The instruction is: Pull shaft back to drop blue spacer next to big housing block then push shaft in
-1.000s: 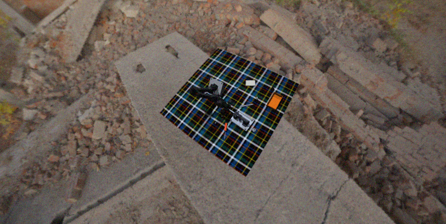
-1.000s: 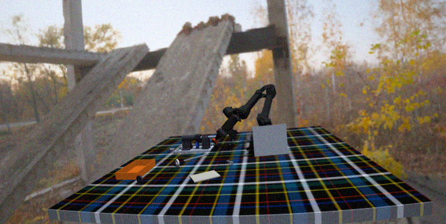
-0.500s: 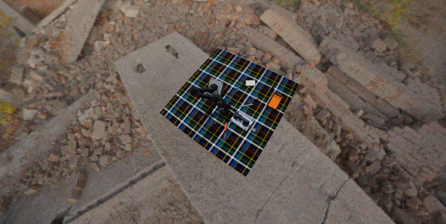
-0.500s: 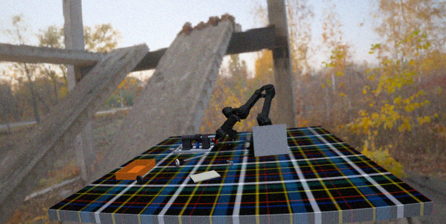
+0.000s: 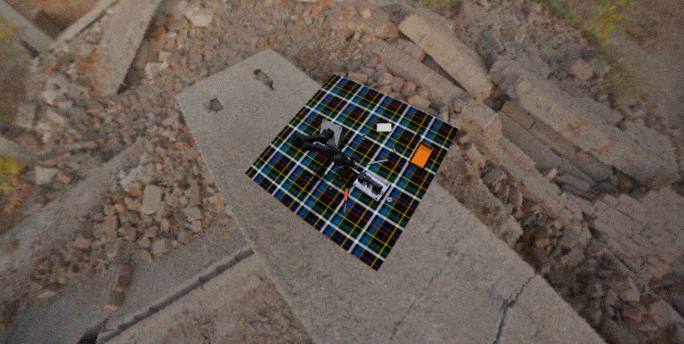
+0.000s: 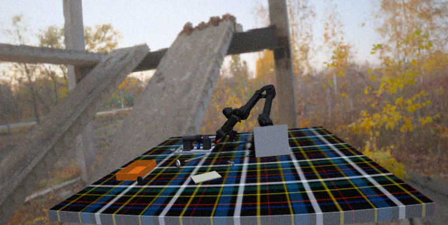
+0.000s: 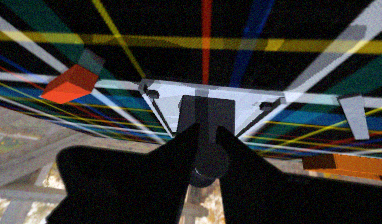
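Because the shaft has to slide straight back, my fingers (image 5: 357, 168) (image 6: 219, 138) pinch the dark round end (image 7: 212, 161) that sticks out toward me. I hold it there so I can pull without bumping the blocks. They stand up on the pale plate (image 5: 364, 192) (image 6: 195, 153) (image 7: 162, 100), which seems meant to keep them in line. The farther one (image 6: 188, 144) looks like the big housing. A bit of blue (image 6: 198, 145) shows between the blocks; I take it to be the spacer that must fall. It looks up above the plate, but it is too small for me to tell just how it hangs. I think I'm at the pulling part, so I should go little by little. If I pull too far, another spacer could drop. If I tip the shaft, it could get stuck going home.
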Controlling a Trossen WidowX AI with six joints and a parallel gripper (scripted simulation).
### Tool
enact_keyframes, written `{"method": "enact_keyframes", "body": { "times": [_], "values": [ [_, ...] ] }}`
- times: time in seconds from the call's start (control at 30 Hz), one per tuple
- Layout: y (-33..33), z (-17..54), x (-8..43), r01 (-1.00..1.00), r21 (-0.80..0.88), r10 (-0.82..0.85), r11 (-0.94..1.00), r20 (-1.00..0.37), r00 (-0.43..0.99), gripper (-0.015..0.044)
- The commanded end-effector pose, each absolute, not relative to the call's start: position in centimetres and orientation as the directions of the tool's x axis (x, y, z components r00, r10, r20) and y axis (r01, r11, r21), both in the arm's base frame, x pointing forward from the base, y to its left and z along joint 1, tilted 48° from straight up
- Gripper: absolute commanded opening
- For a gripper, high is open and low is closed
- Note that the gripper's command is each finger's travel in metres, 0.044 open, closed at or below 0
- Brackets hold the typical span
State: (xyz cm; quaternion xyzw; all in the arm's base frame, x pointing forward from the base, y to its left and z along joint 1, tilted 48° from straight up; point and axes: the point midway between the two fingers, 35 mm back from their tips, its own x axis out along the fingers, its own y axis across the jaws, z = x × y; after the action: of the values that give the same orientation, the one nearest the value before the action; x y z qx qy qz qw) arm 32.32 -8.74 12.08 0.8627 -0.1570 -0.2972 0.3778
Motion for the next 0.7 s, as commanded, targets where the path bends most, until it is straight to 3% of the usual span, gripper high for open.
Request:
{"method": "enact_keyframes", "body": {
  "times": [0.0, 0.67],
  "values": [
    [-8.69, 12.06, 32.59, -0.047, 0.743, -0.493, -0.668, -0.395, 0.775, 0.0],
    [-8.66, 12.13, 33.14, -0.047, 0.743, -0.493, -0.668, -0.394, 0.775, 0.0]
  ]
}}
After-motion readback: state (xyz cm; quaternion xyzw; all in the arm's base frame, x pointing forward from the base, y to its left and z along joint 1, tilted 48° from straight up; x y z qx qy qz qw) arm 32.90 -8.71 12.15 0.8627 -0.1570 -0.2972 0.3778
